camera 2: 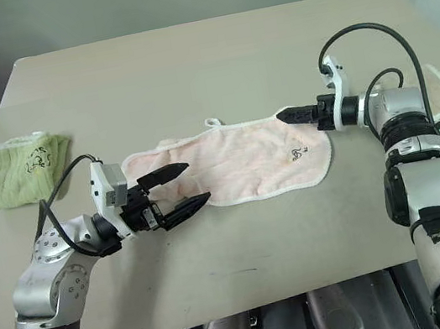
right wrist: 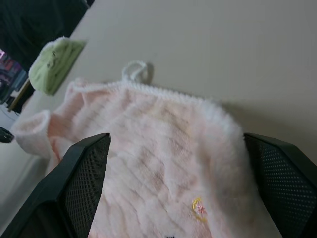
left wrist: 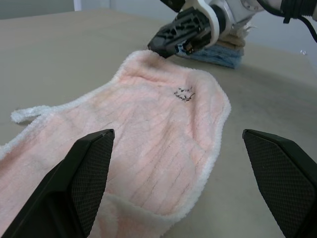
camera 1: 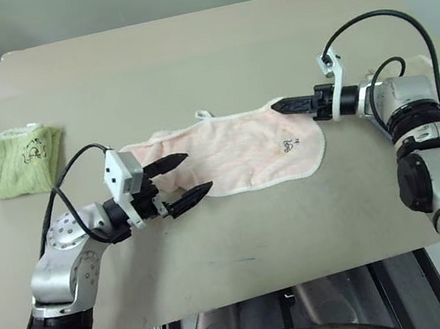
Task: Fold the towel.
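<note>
Both pairs of black fingers stand wide apart and hold nothing. We see the left gripper (camera 1: 179,181) over the near left end of the pale pink ribbed terry towel (camera 1: 236,157), and the right gripper (camera 1: 278,107) with its tips at the far right corner; whether they touch the cloth we cannot tell.

We find the towel spread flat in the middle of the grey-beige table (camera 1: 184,60), its long axis running left to right across our view. Its small white loop (camera 1: 204,115) lies on the far edge and its small black embroidered mark (camera 1: 289,147) sits near the right end.

A folded green towel (camera 1: 15,160) rests well apart at the table's left edge. The left wrist view adds a stack of cream and blue towels (left wrist: 225,49) behind the right gripper.
</note>
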Action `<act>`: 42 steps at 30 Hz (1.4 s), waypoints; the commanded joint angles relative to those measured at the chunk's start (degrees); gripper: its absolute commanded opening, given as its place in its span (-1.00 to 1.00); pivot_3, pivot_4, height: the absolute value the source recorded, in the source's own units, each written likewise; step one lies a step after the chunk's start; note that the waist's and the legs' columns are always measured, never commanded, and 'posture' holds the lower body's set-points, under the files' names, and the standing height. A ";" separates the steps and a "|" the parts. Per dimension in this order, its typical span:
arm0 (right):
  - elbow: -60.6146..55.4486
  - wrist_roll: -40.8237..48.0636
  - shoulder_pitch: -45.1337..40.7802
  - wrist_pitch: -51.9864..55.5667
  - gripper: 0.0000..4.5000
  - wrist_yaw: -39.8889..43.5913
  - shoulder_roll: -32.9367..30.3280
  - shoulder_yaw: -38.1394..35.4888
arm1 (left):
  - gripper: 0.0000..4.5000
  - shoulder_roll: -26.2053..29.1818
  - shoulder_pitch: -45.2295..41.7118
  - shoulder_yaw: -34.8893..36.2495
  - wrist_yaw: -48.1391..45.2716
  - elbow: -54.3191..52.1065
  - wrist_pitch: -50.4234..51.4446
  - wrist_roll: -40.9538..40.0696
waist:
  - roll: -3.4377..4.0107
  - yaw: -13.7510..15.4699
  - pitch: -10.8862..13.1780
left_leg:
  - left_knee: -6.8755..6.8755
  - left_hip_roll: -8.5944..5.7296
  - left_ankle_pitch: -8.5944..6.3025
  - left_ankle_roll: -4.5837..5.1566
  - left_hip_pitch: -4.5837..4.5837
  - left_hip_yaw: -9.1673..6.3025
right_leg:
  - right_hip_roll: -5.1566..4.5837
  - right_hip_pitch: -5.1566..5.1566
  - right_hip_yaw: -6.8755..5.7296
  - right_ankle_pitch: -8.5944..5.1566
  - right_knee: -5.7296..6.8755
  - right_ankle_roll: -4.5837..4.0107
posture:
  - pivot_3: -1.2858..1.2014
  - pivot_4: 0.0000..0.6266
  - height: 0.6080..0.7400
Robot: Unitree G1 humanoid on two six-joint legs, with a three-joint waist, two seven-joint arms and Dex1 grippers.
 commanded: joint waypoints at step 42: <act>-2.07 -7.21 3.84 -18.28 0.18 -0.92 0.10 5.21 | 1.00 0.88 -0.14 0.77 -1.14 -0.51 -2.68 1.65 | 0.00 -0.02 0.00 | 0.00 0.02 0.00 0.00 0.03 -0.01 | 0.00 0.02 -0.02 0.00 0.03 -0.01 | 0.03 -0.52 0.44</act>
